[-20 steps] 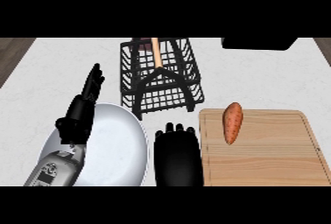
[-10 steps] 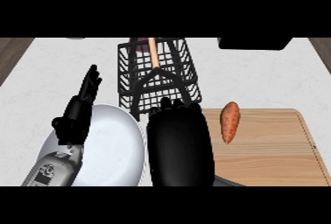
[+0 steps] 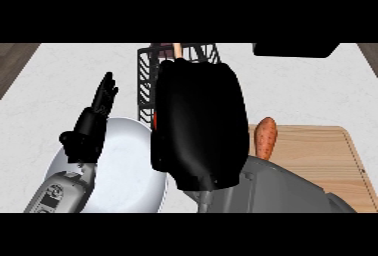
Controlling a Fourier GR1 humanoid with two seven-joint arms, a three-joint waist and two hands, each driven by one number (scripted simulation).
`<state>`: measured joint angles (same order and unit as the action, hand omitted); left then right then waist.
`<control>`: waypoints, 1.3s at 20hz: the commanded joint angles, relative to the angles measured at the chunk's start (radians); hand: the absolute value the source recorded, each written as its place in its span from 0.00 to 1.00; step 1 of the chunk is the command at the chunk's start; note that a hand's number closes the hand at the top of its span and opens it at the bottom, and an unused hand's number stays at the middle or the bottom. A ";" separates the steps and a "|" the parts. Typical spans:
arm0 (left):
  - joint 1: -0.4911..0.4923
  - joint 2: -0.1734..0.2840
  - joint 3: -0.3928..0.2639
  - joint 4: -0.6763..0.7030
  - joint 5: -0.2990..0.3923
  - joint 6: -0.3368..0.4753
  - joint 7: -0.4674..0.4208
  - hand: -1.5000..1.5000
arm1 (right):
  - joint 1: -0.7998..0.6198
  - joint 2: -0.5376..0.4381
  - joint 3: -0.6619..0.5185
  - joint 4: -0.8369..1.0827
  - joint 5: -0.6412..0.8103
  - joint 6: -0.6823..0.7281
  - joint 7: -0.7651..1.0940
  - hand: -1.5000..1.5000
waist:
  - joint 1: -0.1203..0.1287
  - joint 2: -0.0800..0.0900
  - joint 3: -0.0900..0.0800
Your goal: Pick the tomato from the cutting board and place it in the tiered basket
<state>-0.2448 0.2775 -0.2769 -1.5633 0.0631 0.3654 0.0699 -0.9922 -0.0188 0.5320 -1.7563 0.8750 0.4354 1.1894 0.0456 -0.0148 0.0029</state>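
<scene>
Meanwhile, the black right hand (image 3: 198,125) has been raised over the black wire tiered basket (image 3: 148,75), its fingers unreadable; the orange elongated vegetable (image 3: 265,137) remains ungrasped on the wooden cutting board (image 3: 317,150). Fingers of the left hand (image 3: 100,105) are held straight.

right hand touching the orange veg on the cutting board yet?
Not yet. In the head view the right hand rises beside the orange vegetable on the cutting board, leaving a narrow gap.

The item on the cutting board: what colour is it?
Orange-red, elongated item, more like a sweet potato than a tomato; only the head view shows it, on the light wooden cutting board.
</scene>
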 commanded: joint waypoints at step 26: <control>0.016 -0.021 -0.009 0.037 0.005 0.017 -0.019 0.50 | -0.261 0.018 -0.266 0.597 -0.108 -0.379 0.050 0.00 | -0.023 0.020 -0.004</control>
<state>-0.2270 0.2881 -0.2750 -1.5691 0.0649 0.3866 0.0325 -1.2896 -0.0122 0.2904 -1.1734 0.7916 0.2179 1.1292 0.0282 -0.0017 0.0111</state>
